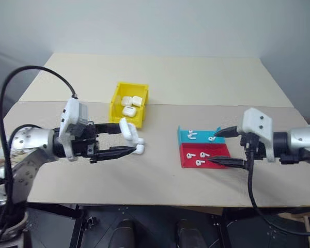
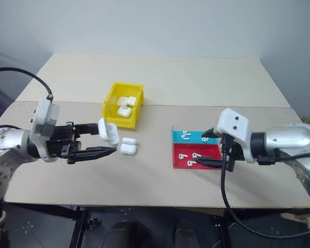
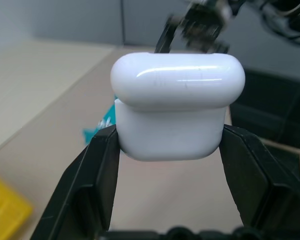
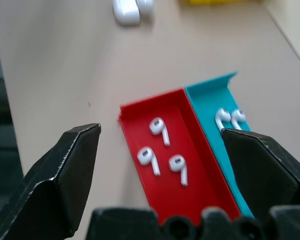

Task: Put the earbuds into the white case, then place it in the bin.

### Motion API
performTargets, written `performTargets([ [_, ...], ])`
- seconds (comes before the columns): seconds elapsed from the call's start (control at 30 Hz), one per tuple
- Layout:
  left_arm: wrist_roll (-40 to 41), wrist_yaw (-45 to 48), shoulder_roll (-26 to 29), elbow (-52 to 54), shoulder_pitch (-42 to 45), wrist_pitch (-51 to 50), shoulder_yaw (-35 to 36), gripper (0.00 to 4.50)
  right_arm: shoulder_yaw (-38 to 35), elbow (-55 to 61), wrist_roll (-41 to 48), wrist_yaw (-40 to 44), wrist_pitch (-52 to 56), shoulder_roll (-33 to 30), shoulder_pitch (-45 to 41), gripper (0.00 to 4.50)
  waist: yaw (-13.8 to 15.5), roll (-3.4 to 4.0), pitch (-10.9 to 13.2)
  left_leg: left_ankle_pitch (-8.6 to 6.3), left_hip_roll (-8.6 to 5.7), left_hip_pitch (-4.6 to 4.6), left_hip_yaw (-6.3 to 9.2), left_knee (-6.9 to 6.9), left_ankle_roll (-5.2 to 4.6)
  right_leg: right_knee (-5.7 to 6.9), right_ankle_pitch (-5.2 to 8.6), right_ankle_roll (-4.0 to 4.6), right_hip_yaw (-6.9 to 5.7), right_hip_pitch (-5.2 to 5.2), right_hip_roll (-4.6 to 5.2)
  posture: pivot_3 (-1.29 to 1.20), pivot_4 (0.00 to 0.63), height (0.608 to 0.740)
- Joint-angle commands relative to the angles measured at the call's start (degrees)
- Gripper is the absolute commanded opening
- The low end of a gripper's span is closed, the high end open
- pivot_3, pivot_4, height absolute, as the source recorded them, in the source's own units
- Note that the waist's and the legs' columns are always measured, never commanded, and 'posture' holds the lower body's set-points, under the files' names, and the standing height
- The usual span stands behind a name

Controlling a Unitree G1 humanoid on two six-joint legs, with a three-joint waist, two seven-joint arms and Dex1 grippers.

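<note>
My left gripper [image 1: 127, 138] is shut on a white case [image 1: 126, 129], held above the table just in front of the yellow bin [image 1: 115, 103]. Up close, the case [image 3: 177, 105] sits between the two black fingers [image 3: 102, 175], lid uppermost and sitting slightly proud of the body. Over the red tray [image 1: 219, 151] my right gripper [image 1: 215, 148] stands open with nothing in it. Three earbuds [image 4: 162, 150] lie in that red tray [image 4: 200, 190]. Three more earbuds [image 4: 229, 117] lie in the blue tray [image 4: 215, 95] beside it.
Two other white cases [image 2: 128, 145] lie on the table below the held one. Several more cases [image 1: 130, 103] lie inside the bin. The table's back half and front strip are bare wood.
</note>
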State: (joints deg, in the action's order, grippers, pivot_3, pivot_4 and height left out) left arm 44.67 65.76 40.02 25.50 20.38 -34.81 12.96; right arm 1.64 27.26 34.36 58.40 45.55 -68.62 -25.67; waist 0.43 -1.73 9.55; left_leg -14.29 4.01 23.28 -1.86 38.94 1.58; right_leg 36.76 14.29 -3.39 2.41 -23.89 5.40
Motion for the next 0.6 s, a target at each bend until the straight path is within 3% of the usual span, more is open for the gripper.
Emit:
performTargets([
  [0.03,-0.65,1.79,-5.57,-2.55,2.16,9.59,-1.54,2.76,7.40,-3.08,-5.50,4.23,-0.53,0.37,-5.96,3.17,-0.09,-0.01,0.00,0.00,0.00,0.03,0.00,0.02,0.00,0.00,0.00,0.00,-0.01,0.00,0.00,0.00,0.150,0.740],
  [0.13,0.58,6.14,-4.33,-5.42,5.14,8.13,-4.12,2.76,15.03,-5.34,-11.03,6.34,-0.32,2.71,-11.52,2.20,-0.31,0.00,0.00,0.00,0.00,0.02,0.01,0.03,0.00,0.05,-0.01,0.00,0.01,-0.04,0.00,0.00,0.150,0.740],
  [0.33,1.98,8.25,-4.32,-6.78,7.99,7.04,-6.54,2.76,25.15,-10.94,-21.27,10.23,-3.05,7.45,-17.93,2.20,-1.12,0.01,0.00,0.00,0.00,0.10,0.01,0.03,0.00,0.01,-0.01,-0.01,0.01,-0.11,0.00,0.00,0.150,0.740],
  [0.6,1.94,10.10,-4.04,-4.54,5.12,9.07,-6.95,2.76,29.30,-14.07,-27.93,15.03,-6.22,10.81,-19.65,2.20,-1.17,0.01,0.00,0.00,0.00,0.11,0.01,0.03,0.00,0.07,-0.01,-0.01,0.01,-0.16,-0.01,0.00,0.150,0.740],
])
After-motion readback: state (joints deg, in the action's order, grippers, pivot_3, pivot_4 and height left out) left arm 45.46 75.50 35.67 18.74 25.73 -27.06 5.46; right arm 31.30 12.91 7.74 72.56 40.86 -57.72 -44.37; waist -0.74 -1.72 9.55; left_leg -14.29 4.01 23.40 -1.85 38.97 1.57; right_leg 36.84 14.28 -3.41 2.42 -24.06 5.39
